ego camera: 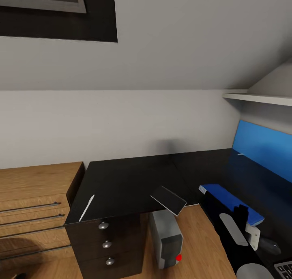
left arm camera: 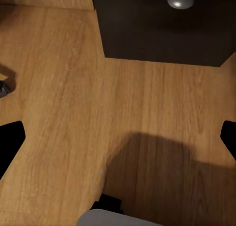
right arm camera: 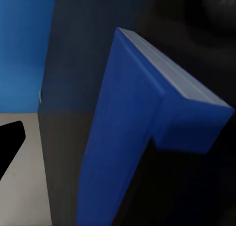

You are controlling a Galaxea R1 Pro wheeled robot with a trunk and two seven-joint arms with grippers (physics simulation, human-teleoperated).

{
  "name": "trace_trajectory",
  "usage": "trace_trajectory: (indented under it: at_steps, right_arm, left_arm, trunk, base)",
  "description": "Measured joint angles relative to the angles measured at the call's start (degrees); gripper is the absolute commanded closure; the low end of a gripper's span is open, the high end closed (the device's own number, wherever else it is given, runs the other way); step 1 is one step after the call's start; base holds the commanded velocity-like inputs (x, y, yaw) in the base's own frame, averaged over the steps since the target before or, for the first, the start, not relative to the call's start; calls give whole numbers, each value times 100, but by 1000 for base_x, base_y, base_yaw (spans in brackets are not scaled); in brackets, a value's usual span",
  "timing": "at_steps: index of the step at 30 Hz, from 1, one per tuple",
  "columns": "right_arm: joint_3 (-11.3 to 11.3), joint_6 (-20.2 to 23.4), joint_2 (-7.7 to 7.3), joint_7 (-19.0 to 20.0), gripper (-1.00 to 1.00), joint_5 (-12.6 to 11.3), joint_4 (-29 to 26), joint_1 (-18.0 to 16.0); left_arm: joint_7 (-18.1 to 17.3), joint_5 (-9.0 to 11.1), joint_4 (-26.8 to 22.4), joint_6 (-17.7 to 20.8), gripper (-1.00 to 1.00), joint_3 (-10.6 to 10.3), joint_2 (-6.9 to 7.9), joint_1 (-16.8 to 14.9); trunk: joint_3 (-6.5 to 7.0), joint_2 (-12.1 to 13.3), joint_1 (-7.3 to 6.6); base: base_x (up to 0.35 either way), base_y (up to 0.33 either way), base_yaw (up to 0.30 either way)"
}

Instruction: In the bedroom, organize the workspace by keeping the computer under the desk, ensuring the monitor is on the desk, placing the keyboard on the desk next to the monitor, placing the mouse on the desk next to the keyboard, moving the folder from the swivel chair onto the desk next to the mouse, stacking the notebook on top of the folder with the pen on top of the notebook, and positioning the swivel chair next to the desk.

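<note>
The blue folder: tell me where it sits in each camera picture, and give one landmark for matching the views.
Head view: the blue folder lies tilted on the black desk at lower right, just beyond the right arm.
Right wrist view: the folder takes up the middle, seen close, pale edge uppermost.
Left wrist view: not in it; wooden floor and a dark drawer unit.
Shared landmark: the bright blue wall panel behind the desk.

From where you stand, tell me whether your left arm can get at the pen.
Probably yes. The pen lies bare at the edge of the desk above the drawer unit, nothing over it; the left gripper hangs low over the floor and must rise first.
</note>
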Motion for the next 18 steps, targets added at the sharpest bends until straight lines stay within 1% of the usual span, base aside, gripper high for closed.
trace_trajectory:
  at_steps: [10,14,18]
  right_arm:
    - [7,1,-4,0,-100,2,-1,0]
    - [7,1,-1,4,-100,6,-1,0]
    - [9,1,2,10,-100,8,0,0]
  left_arm:
    - [-14,0,0,-2,-100,1,4,0]
    - [-6,0,0,0,-100,-2,1,0]
    - [2,6,0,0,-100,5,8,0]
  trunk:
    - [0,0,0]
    - [0,0,3]
    - [0,0,1]
  base:
    - [-5,0,0]
    - [-245,0,0]
    - [-66,0,0]
